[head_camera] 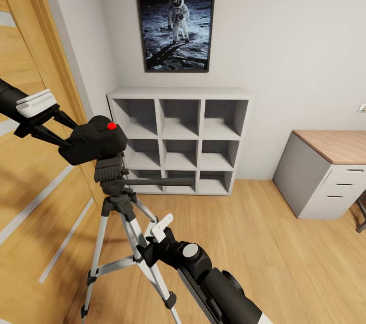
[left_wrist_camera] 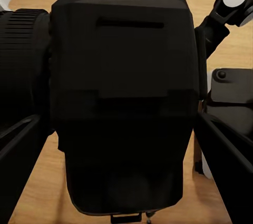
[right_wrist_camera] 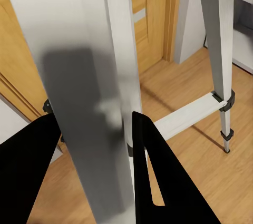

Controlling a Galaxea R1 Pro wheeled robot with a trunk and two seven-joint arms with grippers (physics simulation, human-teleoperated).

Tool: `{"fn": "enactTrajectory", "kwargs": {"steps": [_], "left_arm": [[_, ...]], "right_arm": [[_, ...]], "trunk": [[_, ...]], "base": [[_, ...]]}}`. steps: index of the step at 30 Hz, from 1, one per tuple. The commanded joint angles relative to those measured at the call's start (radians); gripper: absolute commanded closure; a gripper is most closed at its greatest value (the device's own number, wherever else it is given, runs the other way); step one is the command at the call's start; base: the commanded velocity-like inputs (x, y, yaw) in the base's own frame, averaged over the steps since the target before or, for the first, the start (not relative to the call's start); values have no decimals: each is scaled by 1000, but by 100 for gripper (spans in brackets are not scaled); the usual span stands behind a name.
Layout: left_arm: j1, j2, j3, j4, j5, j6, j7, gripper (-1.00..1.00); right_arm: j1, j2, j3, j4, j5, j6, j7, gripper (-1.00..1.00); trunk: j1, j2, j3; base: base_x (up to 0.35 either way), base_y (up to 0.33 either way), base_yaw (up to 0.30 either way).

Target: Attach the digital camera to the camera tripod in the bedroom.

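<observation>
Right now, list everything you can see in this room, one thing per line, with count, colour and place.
digital camera: one, black with red button, on the tripod head, between left gripper's fingers
camera tripod: one, silver legs, black head, near the door
cube shelves: one, white, against far wall
astronaut picture: one, dark frame, above shelves
desk: one, grey, wood top, right
wooden door: one, left
left gripper: black, holding camera
right gripper: black, around a tripod leg

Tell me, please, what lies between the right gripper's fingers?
A silver leg of the camera tripod lies between the right gripper fingers, in the right wrist view.
</observation>
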Motion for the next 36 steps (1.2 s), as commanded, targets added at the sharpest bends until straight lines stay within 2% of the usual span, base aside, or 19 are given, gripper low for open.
{"fn": "enactTrajectory", "kwargs": {"steps": [1, 10, 13, 17, 21, 30, 33, 36], "left_arm": [[-5, 1, -8, -1, 9, 11, 0, 100], [-25, 9, -5, -24, 27, 9, 0, 100], [-42, 27, -4, -59, 52, 12, 0, 100], [-75, 67, -4, -125, 80, 49, 0, 100], [-86, 79, -5, -147, 89, 68, 0, 100], [-92, 75, -9, -155, 93, 84, 1, 100], [-92, 62, -15, -152, 94, 87, 2, 100], [-93, 38, -30, -142, 94, 88, 4, 100]], "right_arm": [[-1, 0, 1, -1, -2, 5, -1, 100], [-1, 0, 1, -1, -2, 5, -1, 100], [-1, 0, 1, -1, -2, 5, -1, 100], [-1, 0, 1, -1, -2, 5, -1, 100], [-1, 0, 1, -1, -2, 5, -1, 100], [-1, 0, 1, -1, -2, 5, -1, 100], [-1, 0, 1, -1, -2, 5, -1, 100], [-1, 0, 1, -1, -2, 5, -1, 100]], "trunk": [[1, -2, -2], [1, -2, -2], [1, -2, -2], [1, -2, -2], [1, -2, -2], [1, -2, -2], [1, -2, -2], [1, -2, -2]], "base": [[0, 0, 0], [0, 0, 0], [0, 0, 0], [0, 0, 0], [0, 0, 0], [0, 0, 0], [0, 0, 0], [0, 0, 0]]}}
